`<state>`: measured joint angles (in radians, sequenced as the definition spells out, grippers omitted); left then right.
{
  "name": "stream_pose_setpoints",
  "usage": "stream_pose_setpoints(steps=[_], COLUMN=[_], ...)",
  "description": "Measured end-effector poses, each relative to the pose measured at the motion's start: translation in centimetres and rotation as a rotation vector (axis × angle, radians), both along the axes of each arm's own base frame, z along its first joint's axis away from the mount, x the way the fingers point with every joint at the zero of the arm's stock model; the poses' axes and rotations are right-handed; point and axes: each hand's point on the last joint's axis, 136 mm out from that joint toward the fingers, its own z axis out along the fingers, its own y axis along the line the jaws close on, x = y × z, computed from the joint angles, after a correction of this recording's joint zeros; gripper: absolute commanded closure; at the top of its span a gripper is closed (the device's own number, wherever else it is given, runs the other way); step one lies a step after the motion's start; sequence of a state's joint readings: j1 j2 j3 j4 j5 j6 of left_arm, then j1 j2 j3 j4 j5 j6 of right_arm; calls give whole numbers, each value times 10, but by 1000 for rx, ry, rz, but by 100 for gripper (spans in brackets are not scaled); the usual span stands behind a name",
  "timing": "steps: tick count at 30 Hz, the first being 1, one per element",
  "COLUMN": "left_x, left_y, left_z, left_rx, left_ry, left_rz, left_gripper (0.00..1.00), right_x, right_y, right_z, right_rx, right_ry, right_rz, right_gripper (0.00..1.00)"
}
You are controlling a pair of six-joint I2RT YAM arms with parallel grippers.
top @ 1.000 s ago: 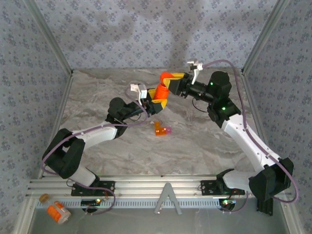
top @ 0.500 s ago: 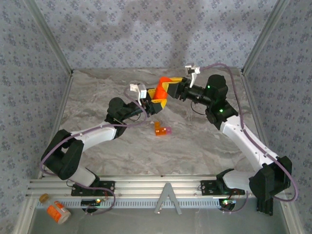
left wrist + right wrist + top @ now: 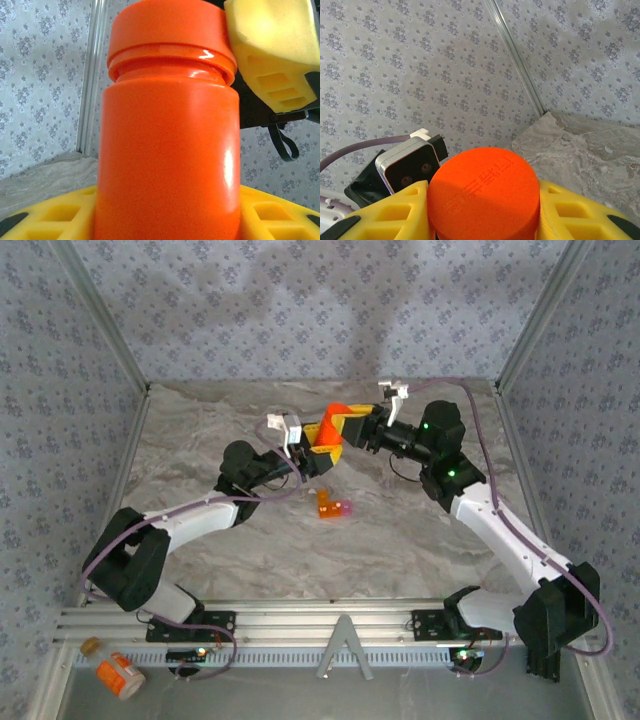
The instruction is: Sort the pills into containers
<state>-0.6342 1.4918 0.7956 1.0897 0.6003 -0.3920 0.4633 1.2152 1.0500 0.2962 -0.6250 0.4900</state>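
The left pincer [image 3: 322,448] pinches the orange bottle [image 3: 165,150]. The right pincer [image 3: 352,422] pinches its cap [image 3: 484,192], not off yet. The little box [image 3: 333,506] lies in the middle of the bench [image 3: 420,550]. I think no pills are sorted yet.

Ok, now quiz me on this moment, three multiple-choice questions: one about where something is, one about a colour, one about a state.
1. Where is the small orange box with the pink end?
A. Lying on the table
B. Clamped in a gripper
C. On the near metal ledge

2. What colour is the cap of the held pill bottle?
A. White
B. Blue
C. Orange

3. What is the right gripper doing?
A. Hanging open over the table
B. Shut on the cap
C. Holding the small box

Answers:
1 A: in the top view it lies on the marble surface, nearer the camera than the held bottle.
2 C: the right wrist view looks straight at its orange top.
3 B: its yellow fingers flank the cap, while the left gripper holds the bottle's body.
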Motion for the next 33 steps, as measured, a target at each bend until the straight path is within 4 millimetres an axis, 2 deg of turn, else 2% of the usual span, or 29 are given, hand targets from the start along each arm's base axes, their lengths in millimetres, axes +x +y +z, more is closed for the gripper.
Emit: stream_pose_setpoints(steps=[11, 20, 33], left_x=[0, 2, 13], left_y=[1, 1, 6], left_z=[1, -1, -15], left_rx=[4, 12, 78], left_ry=[3, 2, -6], left_rz=[9, 21, 146], left_gripper=[100, 100, 100], right_x=[-1, 2, 12], right_y=[3, 5, 8], right_z=[-1, -1, -16], right_rx=[27, -23, -70], right_ry=[-17, -24, 59], right_rz=[-25, -58, -157], right_gripper=[90, 90, 89])
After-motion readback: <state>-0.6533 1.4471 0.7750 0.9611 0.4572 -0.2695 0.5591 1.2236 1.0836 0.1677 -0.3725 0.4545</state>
